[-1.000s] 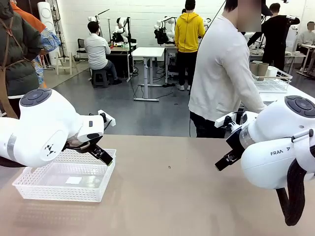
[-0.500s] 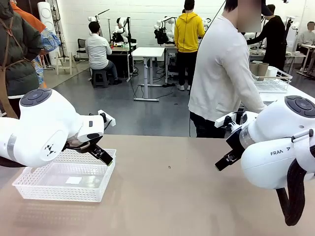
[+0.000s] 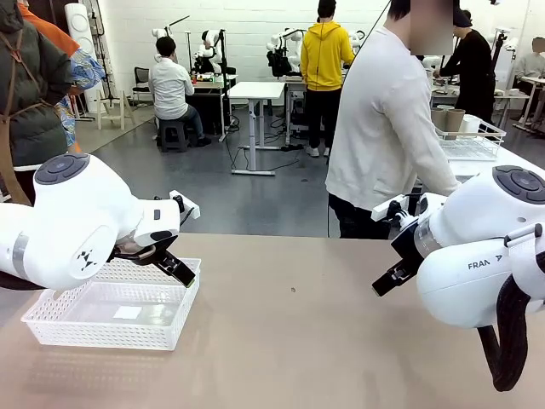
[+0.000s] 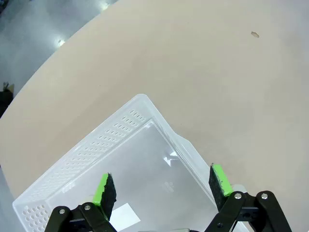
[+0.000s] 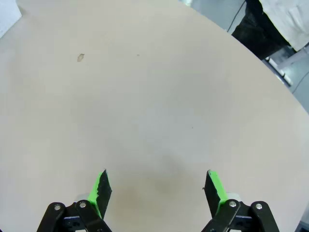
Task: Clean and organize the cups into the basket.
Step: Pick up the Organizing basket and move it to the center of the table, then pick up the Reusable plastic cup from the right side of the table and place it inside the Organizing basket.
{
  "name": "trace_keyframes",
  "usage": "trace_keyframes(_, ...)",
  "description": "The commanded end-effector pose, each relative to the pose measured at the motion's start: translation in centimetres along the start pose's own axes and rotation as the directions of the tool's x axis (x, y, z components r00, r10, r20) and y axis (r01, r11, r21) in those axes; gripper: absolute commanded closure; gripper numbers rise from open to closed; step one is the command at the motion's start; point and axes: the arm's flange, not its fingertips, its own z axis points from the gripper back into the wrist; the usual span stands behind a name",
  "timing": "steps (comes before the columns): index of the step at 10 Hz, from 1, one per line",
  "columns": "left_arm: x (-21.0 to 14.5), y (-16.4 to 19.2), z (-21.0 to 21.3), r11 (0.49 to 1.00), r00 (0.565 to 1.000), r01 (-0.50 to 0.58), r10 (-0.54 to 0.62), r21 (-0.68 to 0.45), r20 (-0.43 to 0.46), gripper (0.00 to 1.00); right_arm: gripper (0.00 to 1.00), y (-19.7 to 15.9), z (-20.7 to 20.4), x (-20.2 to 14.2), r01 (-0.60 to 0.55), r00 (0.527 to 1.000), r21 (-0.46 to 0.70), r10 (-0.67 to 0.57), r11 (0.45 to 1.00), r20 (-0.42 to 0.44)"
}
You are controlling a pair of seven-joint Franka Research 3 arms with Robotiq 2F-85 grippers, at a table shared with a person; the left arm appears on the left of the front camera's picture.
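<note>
The left claw (image 4: 161,186) is held wide open with nothing between its black fingers. In the left wrist view its bright green pads (image 4: 104,192) are seen hanging over the basket (image 4: 112,141), a shallow rectangular tray of translucent white plastic with rounded corners. Rows of small slots are punched through its sides, and a white label (image 4: 123,215) is stuck on its smooth flat base. The right claw (image 5: 157,186) is likewise spread open and empty, poised above bare desk (image 5: 145,106), a matte tan surface with a curved far edge, marked by a small dark speck (image 5: 80,57). From the front, the basket is shown sitting on the desk's left part, under the rounded glossy white housing of the left arm (image 3: 77,221). The right claw is seen there as a black finger jutting from the right arm (image 3: 477,247) at the desk's right side, well apart from the basket. The cups (image 3: 449,119), tapered tan-brown tumblers, are picked out in the front view, standing upright in an open-grid wire basket (image 3: 477,146) on a separate surface beyond the desk's far right corner. A person (image 3: 387,119) in a white top is turned towards them.
</note>
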Motion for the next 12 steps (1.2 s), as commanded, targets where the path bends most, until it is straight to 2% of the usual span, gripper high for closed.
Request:
trace_keyframes(1,0.0,0.0,0.0,1.000,1.000,0.000,0.000,0.000,0.000,0.00,0.00,0.0,0.0,0.0,0.000,1.000,0.000,0.000,1.000,0.000)
trace_keyframes(3,0.0,0.0,0.0,1.000,1.000,0.000,0.000,0.000,0.000,0.00,0.00,0.0,0.0,0.0,0.000,1.000,0.000,0.000,1.000,0.000)
trace_keyframes(4,-0.8,-0.9,4.1,0.997,0.997,0.068,-0.067,-0.030,0.047,0.00,0.00,1.9,3.1,-1.1,-0.026,0.999,-0.018,0.026,0.999,-0.037)
trace_keyframes(5,-1.8,-1.5,8.9,0.996,0.996,0.089,-0.089,-0.009,0.030,0.00,0.00,3.8,7.1,-2.7,-0.017,1.000,-0.059,0.016,0.998,-0.017)
trace_keyframes(6,-2.7,-1.8,11.4,0.993,0.993,0.117,-0.117,0.028,0.008,0.00,0.00,5.0,9.7,-4.0,-0.008,1.000,-0.074,0.007,0.997,-0.011)
trace_keyframes(9,-6.6,-3.3,15.9,0.982,0.982,0.187,-0.186,0.019,-0.030,0.00,0.00,9.0,16.2,-9.0,0.063,0.997,-0.158,-0.069,0.985,-0.037)
trace_keyframes(11,-8.1,-3.3,16.7,0.979,0.979,0.198,-0.195,0.050,-0.050,0.00,0.00,11.0,18.4,-11.5,0.067,0.998,-0.226,-0.067,0.972,0.012)
trace_keyframes(12,0.4,-1.8,17.4,0.986,0.985,0.168,-0.167,0.012,-0.037,0.00,0.00,7.4,17.6,1.4,0.051,0.998,-0.159,-0.056,0.986,-0.029)
